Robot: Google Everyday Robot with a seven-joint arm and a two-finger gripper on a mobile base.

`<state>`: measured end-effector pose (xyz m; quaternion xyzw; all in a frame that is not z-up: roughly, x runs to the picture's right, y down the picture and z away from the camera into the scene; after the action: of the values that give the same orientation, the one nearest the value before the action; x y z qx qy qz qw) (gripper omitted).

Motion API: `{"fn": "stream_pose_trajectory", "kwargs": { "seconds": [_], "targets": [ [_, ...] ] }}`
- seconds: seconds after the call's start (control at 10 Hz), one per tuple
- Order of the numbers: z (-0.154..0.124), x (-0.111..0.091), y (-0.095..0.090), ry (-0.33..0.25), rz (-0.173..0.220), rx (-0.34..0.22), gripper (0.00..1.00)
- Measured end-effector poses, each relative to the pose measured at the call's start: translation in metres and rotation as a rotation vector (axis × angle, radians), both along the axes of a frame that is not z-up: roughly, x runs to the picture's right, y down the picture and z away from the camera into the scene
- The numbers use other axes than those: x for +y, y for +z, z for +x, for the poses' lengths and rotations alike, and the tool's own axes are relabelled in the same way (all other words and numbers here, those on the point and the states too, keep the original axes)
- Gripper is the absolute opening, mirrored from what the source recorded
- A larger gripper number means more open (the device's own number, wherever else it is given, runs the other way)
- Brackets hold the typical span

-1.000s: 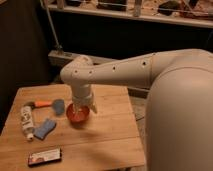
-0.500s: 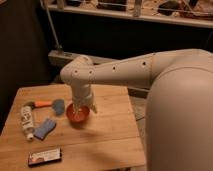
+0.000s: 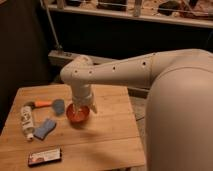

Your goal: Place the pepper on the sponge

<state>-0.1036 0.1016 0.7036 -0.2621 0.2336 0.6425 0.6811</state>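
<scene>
The pepper (image 3: 42, 104), a slim bright-orange piece, lies on the wooden table (image 3: 100, 140) near its left back part, beside a grey-blue roundish piece (image 3: 58, 106). The sponge (image 3: 45, 128), a medium-blue pad, rests in front of it, next to a white bottle (image 3: 27, 121). My gripper (image 3: 78, 108) hangs from the white arm directly over the round orange-red bowl (image 3: 77, 115), to the right of the pepper and the sponge. The gripper's fingers show below the wrist.
A dark flat packet (image 3: 45, 156) lies near the table's front left edge. The large white arm (image 3: 150, 75) and robot body fill the right side. A dark wall and a metal rail (image 3: 55, 30) stand behind the table.
</scene>
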Motion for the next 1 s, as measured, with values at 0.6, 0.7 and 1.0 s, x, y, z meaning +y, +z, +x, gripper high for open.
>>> {"fn": "stream_pose_trajectory", "kwargs": {
  "seconds": [0.6,0.7,1.0],
  "targets": [
    [-0.002,-0.007,0.001,-0.019,0.018,-0.016,0.65],
    [-0.008,-0.019,0.004,-0.055,0.046,-0.053,0.65],
    [-0.039,-0.074,0.011,-0.212,0.169,-0.235,0.65]
  ]
}}
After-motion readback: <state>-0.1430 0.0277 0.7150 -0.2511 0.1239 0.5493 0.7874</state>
